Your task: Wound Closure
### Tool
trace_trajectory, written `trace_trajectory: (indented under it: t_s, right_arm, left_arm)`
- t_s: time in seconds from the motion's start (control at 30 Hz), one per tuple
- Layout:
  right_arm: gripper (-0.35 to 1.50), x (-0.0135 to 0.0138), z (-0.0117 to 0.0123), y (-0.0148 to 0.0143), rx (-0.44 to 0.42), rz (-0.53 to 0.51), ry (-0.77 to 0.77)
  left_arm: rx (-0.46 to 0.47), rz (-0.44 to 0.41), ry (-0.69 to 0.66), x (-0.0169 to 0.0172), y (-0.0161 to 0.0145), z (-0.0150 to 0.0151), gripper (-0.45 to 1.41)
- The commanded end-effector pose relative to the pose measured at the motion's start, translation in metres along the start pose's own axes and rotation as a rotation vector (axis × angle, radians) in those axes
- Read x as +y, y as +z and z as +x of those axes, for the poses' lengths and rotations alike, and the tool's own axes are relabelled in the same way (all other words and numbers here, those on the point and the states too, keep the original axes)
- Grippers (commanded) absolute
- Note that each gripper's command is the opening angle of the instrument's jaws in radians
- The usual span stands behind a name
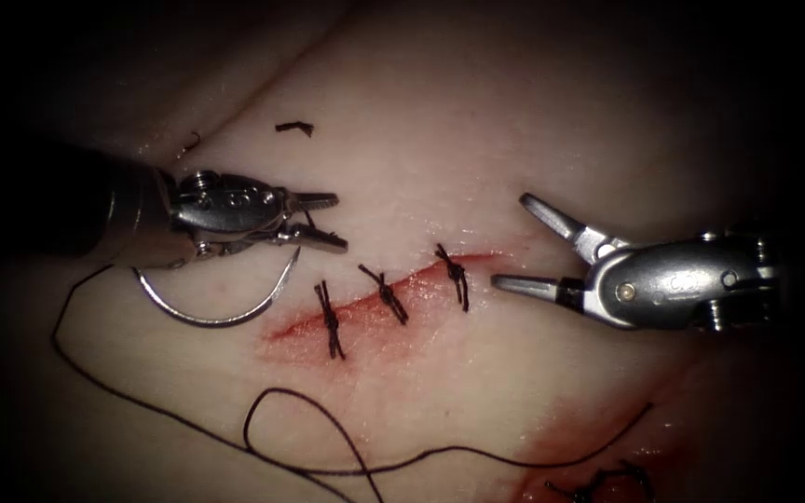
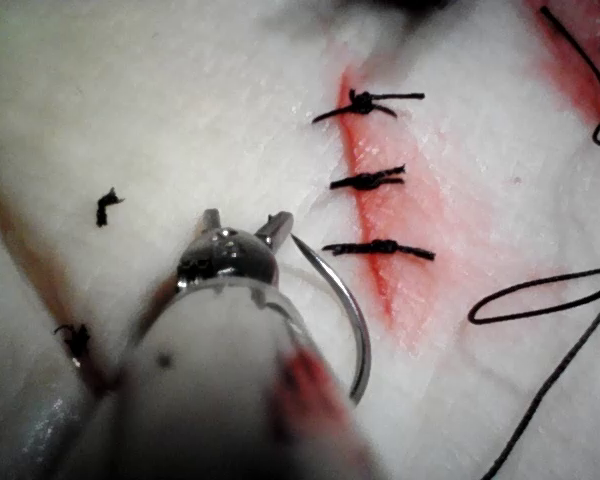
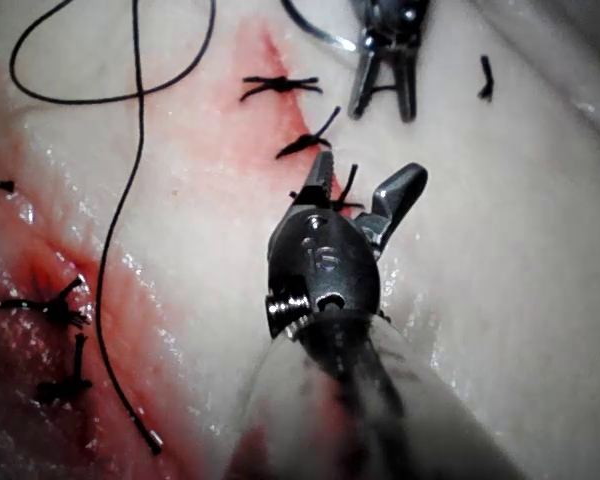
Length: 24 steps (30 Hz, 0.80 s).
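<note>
Steel-grey left gripper (image 1: 323, 224) lies level left of the red cut (image 1: 379, 298), jaws slightly apart, the curved silver needle (image 1: 221, 312) (free of the pale tissue (image 1: 477, 130)) beneath it, apparently unheld. Right gripper (image 1: 533, 247), empty, gapes wide right of the cut.

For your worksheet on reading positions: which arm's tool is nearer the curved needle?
Left. The left tool sits right above the needle; the right tool is across the cut.

Cut (image 1: 384, 298) in tissue (image 1: 477, 140): reddened, running 8 to 2 o'clock, closed by three black knotted stitches (image 1: 387, 293). Curved needle (image 1: 221, 312) lies outside tissue at cut's 9 o'clock. Black thread (image 1: 328, 438) loops at 6 o'clock
</note>
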Motion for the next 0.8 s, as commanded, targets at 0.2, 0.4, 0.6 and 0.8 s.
trace_trajectory:
  t_s: [0.2,0.4,0.6,0.8]
  right_arm:
    - [1.48,-0.0006,-0.0001,0.0008,0.0,0.004,0.0]
    - [1.48,-0.0008,0.0,0.0008,0.004,0.013,0.001]
    - [1.48,-0.001,0.0003,0.0012,0.001,0.021,0.001]
    - [1.46,-0.001,0.0003,0.0011,-0.002,0.026,0.001]
  left_arm:
    - [-0.089,0.044,0.009,0.0002,-0.0011,-0.0014,0.81]
    - [-0.156,0.142,0.095,-0.0012,-0.0045,-0.0029,0.76]
    - [-0.189,0.222,0.166,-0.0026,-0.0074,-0.0043,0.76]
    - [-0.218,0.232,0.205,-0.0017,-0.0097,-0.0029,0.76]
